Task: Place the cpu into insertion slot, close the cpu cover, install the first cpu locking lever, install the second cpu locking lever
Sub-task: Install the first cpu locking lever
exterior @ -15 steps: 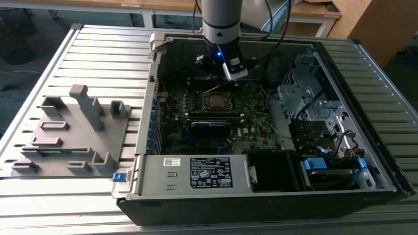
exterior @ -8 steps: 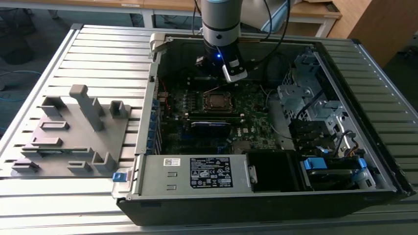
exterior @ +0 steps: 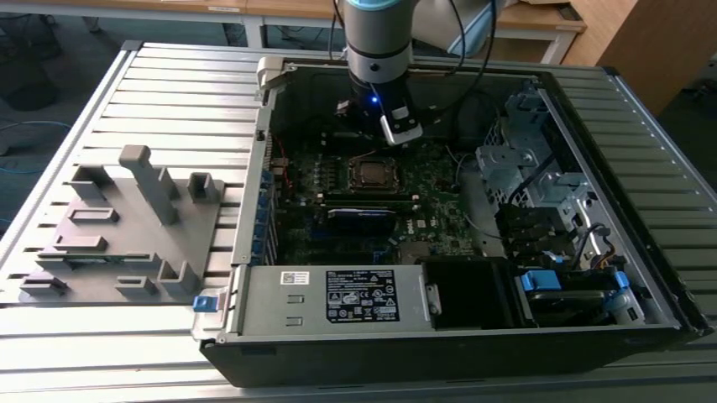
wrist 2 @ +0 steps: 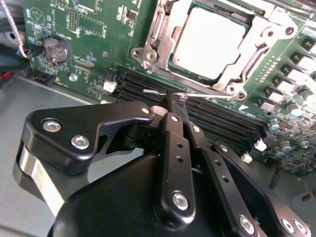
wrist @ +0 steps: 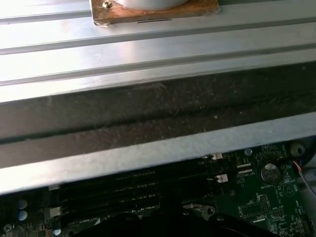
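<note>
The cpu (wrist 2: 210, 42) lies flat in the insertion slot (wrist 2: 146, 55) on the green motherboard (wrist 2: 94, 29), its pale metal top showing. The silver cpu cover (wrist 2: 165, 30) lies down around it as a frame. A thin wire locking lever (wrist 2: 210, 95) runs along the socket's side nearest my gripper. My gripper (wrist 2: 176, 101) has its black fingers (wrist 2: 170, 128) pressed together, tips right at that wire; I cannot tell if they touch it. In the exterior view the gripper (exterior: 389, 126) hangs inside the case just behind the slot (exterior: 371, 172).
The open computer case (exterior: 627, 327) sits on a slatted metal table (exterior: 168, 92). Long black memory slots (wrist 2: 232, 123) lie between gripper and socket. A coin battery (wrist 2: 55, 49) sits on the board. A grey fixture plate (exterior: 123, 227) stands at the exterior view's left.
</note>
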`<action>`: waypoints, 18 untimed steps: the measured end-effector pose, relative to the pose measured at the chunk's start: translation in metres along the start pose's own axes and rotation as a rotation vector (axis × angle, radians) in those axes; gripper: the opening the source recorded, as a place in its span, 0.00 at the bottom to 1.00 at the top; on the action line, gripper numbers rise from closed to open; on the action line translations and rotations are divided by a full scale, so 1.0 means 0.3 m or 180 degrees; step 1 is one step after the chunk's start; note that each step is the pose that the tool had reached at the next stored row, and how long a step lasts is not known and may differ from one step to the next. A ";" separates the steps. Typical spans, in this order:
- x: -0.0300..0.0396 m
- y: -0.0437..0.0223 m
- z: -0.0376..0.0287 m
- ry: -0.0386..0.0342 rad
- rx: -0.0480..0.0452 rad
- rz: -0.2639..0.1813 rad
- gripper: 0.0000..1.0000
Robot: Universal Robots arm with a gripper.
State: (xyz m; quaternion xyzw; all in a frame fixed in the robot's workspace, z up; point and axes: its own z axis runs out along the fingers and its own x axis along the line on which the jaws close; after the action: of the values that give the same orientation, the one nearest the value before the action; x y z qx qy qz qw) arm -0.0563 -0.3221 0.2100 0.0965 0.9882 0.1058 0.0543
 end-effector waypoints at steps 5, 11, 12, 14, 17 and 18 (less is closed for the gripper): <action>0.001 -0.002 0.015 -0.0025 0.0009 0.0083 0.10; 0.004 0.000 0.031 -0.0048 0.0029 0.0170 0.10; 0.004 0.000 0.033 -0.0050 0.0033 0.0174 0.10; 0.005 0.002 0.036 -0.0053 0.0043 0.0175 0.10; 0.006 0.003 0.040 -0.0059 0.0069 0.0171 0.10; 0.006 0.003 0.042 -0.0061 0.0079 0.0170 0.10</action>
State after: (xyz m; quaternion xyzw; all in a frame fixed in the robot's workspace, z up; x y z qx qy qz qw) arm -0.0563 -0.3184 0.1978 0.1245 0.9860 0.0940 0.0597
